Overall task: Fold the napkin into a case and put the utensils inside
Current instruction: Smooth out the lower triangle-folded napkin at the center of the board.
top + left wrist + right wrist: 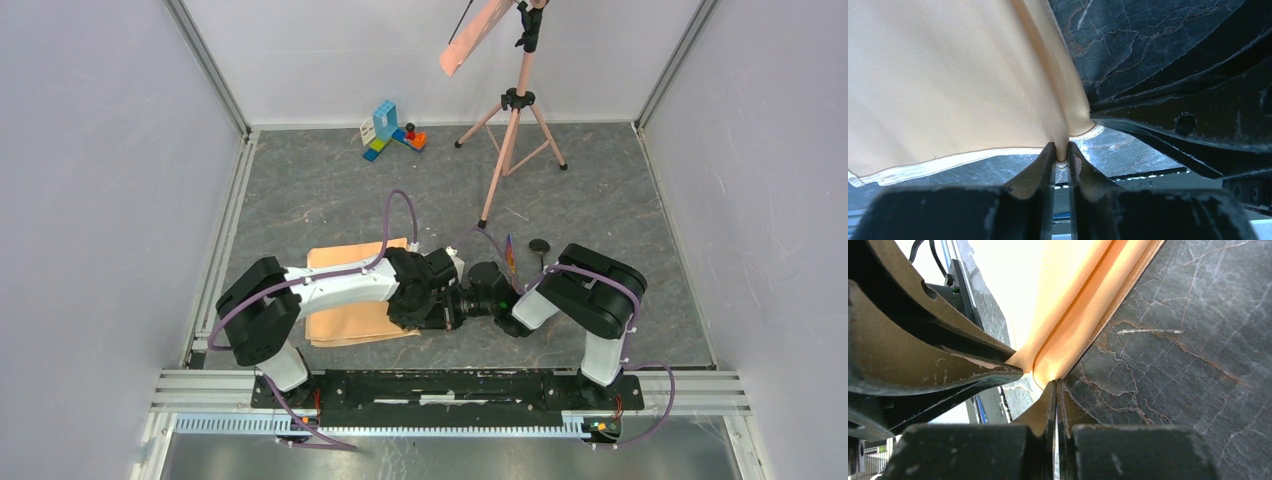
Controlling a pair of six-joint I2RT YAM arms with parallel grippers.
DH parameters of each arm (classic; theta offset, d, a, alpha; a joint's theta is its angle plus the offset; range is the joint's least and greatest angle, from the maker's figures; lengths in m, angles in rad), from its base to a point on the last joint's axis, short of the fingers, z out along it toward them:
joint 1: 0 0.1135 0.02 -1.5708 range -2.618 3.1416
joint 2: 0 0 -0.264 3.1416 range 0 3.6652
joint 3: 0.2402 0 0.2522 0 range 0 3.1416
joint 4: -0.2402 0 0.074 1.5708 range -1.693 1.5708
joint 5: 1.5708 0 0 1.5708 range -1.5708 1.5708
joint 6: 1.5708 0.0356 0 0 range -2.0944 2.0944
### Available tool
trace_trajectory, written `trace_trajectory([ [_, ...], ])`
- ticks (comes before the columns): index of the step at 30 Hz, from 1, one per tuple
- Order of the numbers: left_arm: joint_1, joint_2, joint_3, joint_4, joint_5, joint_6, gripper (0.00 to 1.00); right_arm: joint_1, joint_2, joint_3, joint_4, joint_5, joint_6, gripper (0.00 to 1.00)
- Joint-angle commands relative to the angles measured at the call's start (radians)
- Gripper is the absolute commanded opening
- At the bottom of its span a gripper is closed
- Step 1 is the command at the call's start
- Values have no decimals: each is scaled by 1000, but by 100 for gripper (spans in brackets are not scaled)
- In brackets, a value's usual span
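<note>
left claw (1061, 151) clamped on napkin (948, 75) corner | right claw (1056, 386) likewise | utensils (512, 257) just beyond | tripod (511, 140) behind

Bright and even in the top view, lit softly from above, with faint shadows on the table (640, 230). Sharp throughout, corners included. In the left wrist view, blurred on the near fingers (1033, 180) along the bottom; pale glare on the table at lower centre. In the right wrist view, washed out near white on the napkin (1008, 285) at upper centre; dark and soft on the fingers below.
</note>
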State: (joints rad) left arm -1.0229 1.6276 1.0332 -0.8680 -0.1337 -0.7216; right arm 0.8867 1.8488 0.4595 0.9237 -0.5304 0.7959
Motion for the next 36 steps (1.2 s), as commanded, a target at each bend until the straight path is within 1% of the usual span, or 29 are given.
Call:
trace_trajectory([
  [1, -31, -4, 65, 14, -4, -4, 21, 8, 10, 1, 40, -16, -17, 0],
  [8, -31, -59, 53, 22, -12, -34, 22, 8, 15, -5, 60, -16, -4, 0],
  [12, -30, -64, 27, 78, 32, -50, 21, 8, 20, -7, 71, -16, 7, 0],
  [15, -31, -56, 5, 125, 53, -61, 22, 8, 21, -8, 83, -16, 19, 0],
  [21, -32, -19, -13, 135, 26, -55, 22, 8, 17, -10, 81, -16, 19, 0],
  [22, -31, -17, -13, 137, 24, -55, 24, 8, 17, -11, 82, -15, 20, 0],
  [25, -32, -29, -19, 153, 23, -59, 37, 8, 11, -21, 77, -10, 26, 0],
  [27, -32, -63, -29, 155, 20, -65, 45, 6, -12, -37, 69, 2, 35, 5],
  [28, -31, -88, -38, 155, 16, -65, 48, 6, -27, -49, 69, 13, 43, 9],
  [30, -31, -159, -59, 149, 7, -72, 53, 6, -61, -62, 38, 32, 43, 17],
  [33, -31, -277, -73, 100, -28, -78, 56, 6, -107, -82, -12, 50, 38, 23],
  [36, -29, -399, -65, 21, -104, -90, 59, 6, -164, -106, -53, 63, 11, 29],
])
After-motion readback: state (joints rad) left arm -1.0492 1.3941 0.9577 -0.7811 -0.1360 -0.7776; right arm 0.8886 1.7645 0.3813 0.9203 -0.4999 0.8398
